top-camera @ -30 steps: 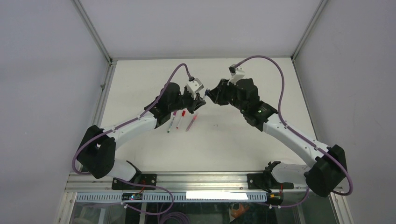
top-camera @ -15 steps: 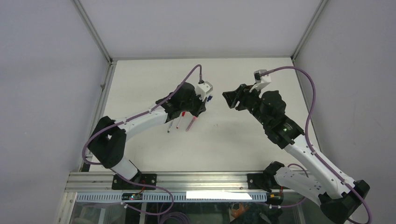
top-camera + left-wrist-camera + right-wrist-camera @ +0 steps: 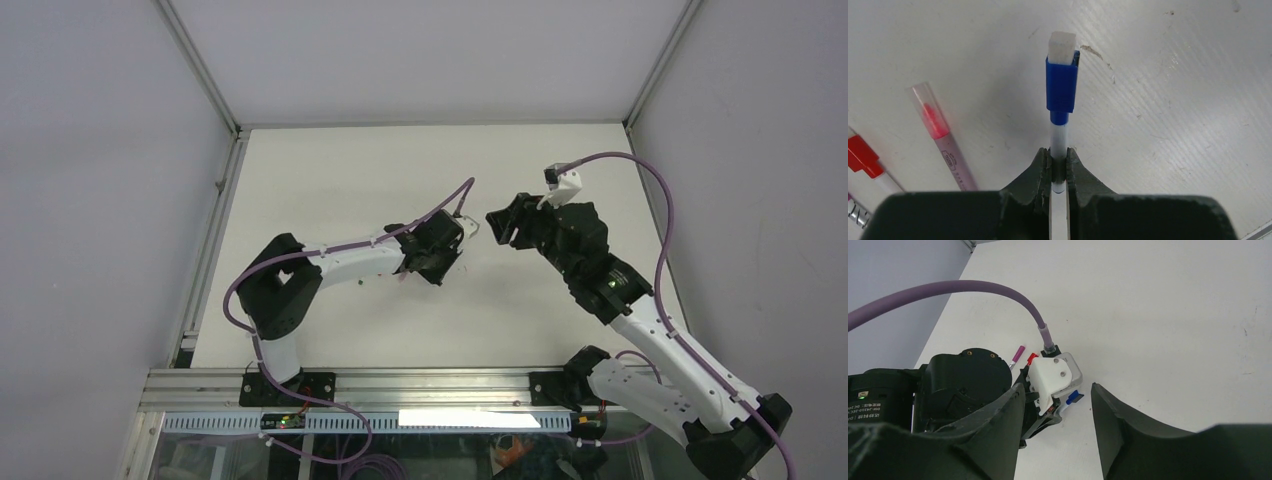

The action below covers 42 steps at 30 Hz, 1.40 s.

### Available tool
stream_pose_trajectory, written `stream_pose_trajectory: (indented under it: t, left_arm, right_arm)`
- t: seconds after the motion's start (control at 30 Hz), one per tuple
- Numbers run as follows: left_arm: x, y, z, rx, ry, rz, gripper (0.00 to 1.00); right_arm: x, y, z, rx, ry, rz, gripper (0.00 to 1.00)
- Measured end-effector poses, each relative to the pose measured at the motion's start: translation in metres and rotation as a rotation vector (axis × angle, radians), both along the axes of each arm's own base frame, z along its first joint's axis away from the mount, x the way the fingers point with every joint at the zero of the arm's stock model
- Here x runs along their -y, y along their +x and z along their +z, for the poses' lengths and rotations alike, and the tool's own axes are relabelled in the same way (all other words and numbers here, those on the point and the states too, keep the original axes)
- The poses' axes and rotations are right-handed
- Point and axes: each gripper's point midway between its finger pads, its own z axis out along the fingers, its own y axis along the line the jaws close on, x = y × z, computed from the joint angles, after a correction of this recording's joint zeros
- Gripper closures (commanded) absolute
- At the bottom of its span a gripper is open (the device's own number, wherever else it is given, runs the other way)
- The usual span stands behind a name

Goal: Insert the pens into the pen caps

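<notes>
Came down toward the table since a second ago, with left gripper [image 3: 1058,167] pinching white barrel of blue pen [image 3: 1058,142], blue cap [image 3: 1062,90] on its end. Backed away with right gripper [image 3: 1057,390] spread, empty. Cannot read small print on pink pen [image 3: 943,140]; red pen [image 3: 865,160] cut off.

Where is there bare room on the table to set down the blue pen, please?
Bare: the far table toward the back wall, and the near strip between the arm bases. Crowded: beside the blue pen in the left gripper, where the pink pen and red-capped pen lie.
</notes>
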Motion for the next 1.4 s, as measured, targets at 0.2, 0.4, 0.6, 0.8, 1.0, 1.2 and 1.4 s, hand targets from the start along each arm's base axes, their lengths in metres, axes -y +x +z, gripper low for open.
stream_pose_trajectory:
  t: [0.2, 0.4, 0.6, 0.8, 1.0, 1.2, 1.4]
  left_arm:
    - [-0.007, -0.003, -0.008, -0.022, 0.029, 0.065, 0.98]
    - [-0.006, -0.005, -0.014, -0.035, 0.036, 0.085, 0.77]
    - [-0.002, -0.007, -0.016, -0.039, 0.029, 0.090, 0.63]
    - [0.001, -0.002, -0.012, -0.012, 0.016, 0.089, 0.58]
    - [0.003, 0.012, 0.021, 0.069, -0.044, 0.095, 0.55]
    - [-0.028, 0.047, 0.108, 0.258, -0.235, 0.177, 0.52]
    - [-0.119, 0.090, 0.174, 0.470, -0.355, 0.397, 0.47]
  right_arm:
    - [0.000, 0.001, -0.014, -0.035, -0.015, -0.002, 0.45]
    - [0.000, 0.003, -0.027, -0.081, -0.029, -0.006, 0.41]
    - [0.004, 0.004, -0.028, -0.095, -0.017, -0.029, 0.20]
    - [0.008, 0.006, -0.030, -0.108, -0.011, -0.055, 0.03]
    - [0.019, 0.012, -0.035, -0.133, -0.047, -0.121, 0.02]
    - [0.022, 0.024, -0.032, -0.143, -0.054, -0.158, 0.02]
    - [0.022, 0.039, -0.044, -0.183, -0.042, -0.169, 0.02]
